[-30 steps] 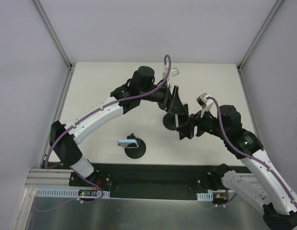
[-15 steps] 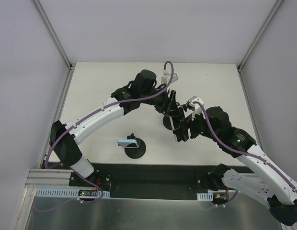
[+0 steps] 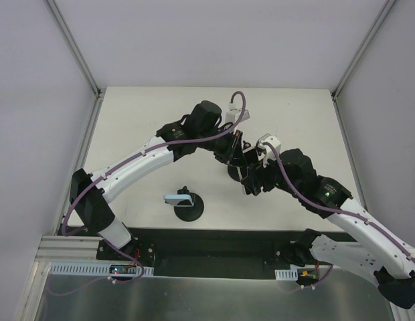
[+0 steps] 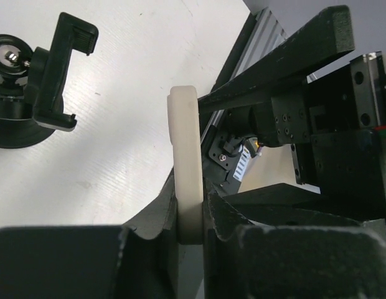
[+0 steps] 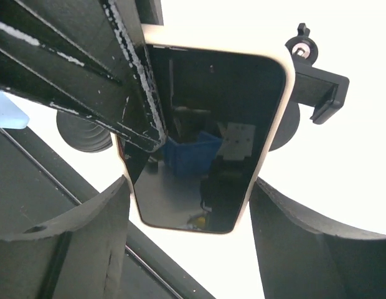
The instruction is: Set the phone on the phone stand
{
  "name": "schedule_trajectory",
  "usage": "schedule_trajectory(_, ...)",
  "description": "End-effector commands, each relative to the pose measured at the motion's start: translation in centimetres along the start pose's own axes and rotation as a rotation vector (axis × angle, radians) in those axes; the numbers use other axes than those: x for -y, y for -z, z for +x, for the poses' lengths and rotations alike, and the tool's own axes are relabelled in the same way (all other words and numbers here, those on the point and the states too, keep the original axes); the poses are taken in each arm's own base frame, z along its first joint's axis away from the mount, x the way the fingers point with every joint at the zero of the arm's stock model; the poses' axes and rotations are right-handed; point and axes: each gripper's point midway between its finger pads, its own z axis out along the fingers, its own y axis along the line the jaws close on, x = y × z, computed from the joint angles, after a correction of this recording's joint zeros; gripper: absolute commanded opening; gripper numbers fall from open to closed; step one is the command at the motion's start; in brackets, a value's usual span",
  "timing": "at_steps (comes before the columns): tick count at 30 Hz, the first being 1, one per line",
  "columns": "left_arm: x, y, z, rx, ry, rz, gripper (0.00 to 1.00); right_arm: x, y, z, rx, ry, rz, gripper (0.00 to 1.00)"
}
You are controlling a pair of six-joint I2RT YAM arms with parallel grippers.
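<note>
Left wrist — white phone (image 4: 183, 137) in left tool (image 4: 190, 208)

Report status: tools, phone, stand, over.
Left tool shut on phone. Right tool also gripping it. Stand empty, phone not yet on it. Nothing between them.

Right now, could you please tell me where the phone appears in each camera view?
Top external: the phone sits at centre, its white edge and part of its dark screen showing.
Left wrist: centre, edge-on, clamped in the left pincer.
Right wrist: centre, dark screen facing the camera.
Shared landmark: the empty black phone stand beside it.
</note>
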Motion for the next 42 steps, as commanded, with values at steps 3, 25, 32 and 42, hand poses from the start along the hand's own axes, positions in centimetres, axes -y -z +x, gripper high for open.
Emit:
schedule_trajectory(3,2.0,1.4,-1.8,0.054,-0.152,0.011,0.00,-0.5,1.2,-4.0,0.125,0.033,-0.012,0.10)
schedule_trajectory(25,9.9,7.1,0.9,0.118,-0.501,0.383,0.00,-7.4,3.2,-3.1,0.300,-0.021,-0.523,0.53)
schedule_trajectory(32,11.6,8.5,1.8,0.150,-0.548,0.480,0.05,-9.3,4.4,-4.0,0.434,0.023,-0.657,0.03)
schedule_trajectory(42,11.2,8.3,1.9,0.143,-0.484,0.457,0.34,-9.4,4.3,-4.2,0.465,0.039,-0.665,0.00)
